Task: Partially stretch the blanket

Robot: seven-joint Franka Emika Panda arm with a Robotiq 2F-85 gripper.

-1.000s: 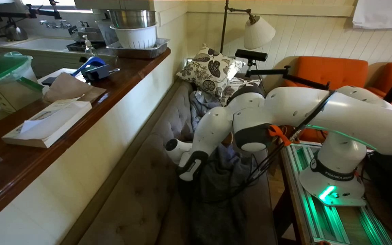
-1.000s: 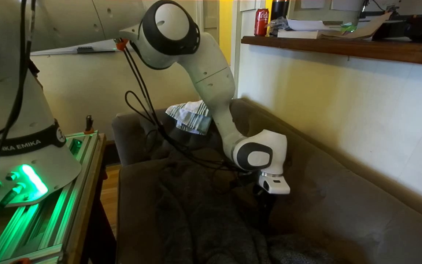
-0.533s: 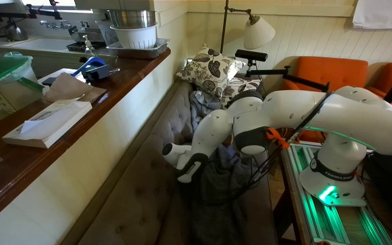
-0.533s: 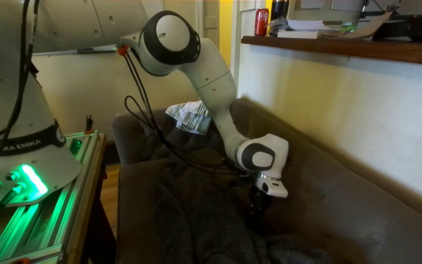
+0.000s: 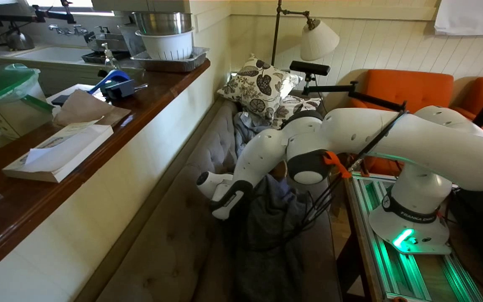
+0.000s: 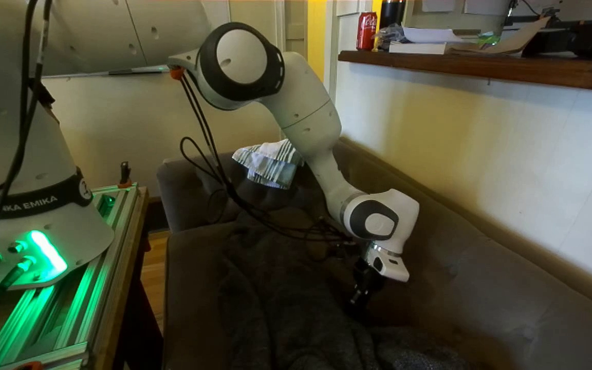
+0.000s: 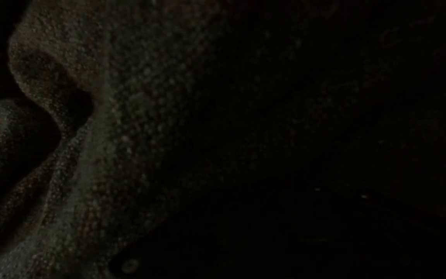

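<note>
Blanket [image 6: 291, 308] on the sofa [image 5: 174, 226]: dark grey, wrinkled, laid along the seat [image 6: 193, 293]. Long axis follows the sofa's length, roughly parallel to its backrest [image 6: 470, 267]; longer folds run the same way. In an exterior view a bunched part [image 6: 419, 347] spreads across the seat toward the backrest.

Edges: bare strip between blanket and the sofa's front edge, in both exterior views. Past that edge, a gap of floor [image 6: 154, 257], then the robot's bench [image 6: 126, 241]. Behind the backrest, pale wall [image 6: 532, 154]. Striped towel [image 6: 270, 162] draped at one end of the sofa, apart from the blanket; patterned pillows [image 5: 258, 86] at the opposite end.

Arm [image 6: 309, 121] reaches over the seat from the sofa's front side. Gripper [image 6: 356, 302] tilted, tips low, at the blanket's backrest side. Jaws nearly together, still closing; pinched on fabric or not: cannot tell, too dark. Contact with the blanket likewise unclear.

Hidden: arm and cables [image 6: 233, 194] cover part of the blanket. Its towel end fades into shade; toward the pillows it is cut off at the view's edge or lost behind the arm. Blue-grey cloth [image 5: 247, 126] lies by the pillows on the sofa; whether it joins the blanket, cannot tell. Wrist view mostly black; close weave and one deep fold readable.
</note>
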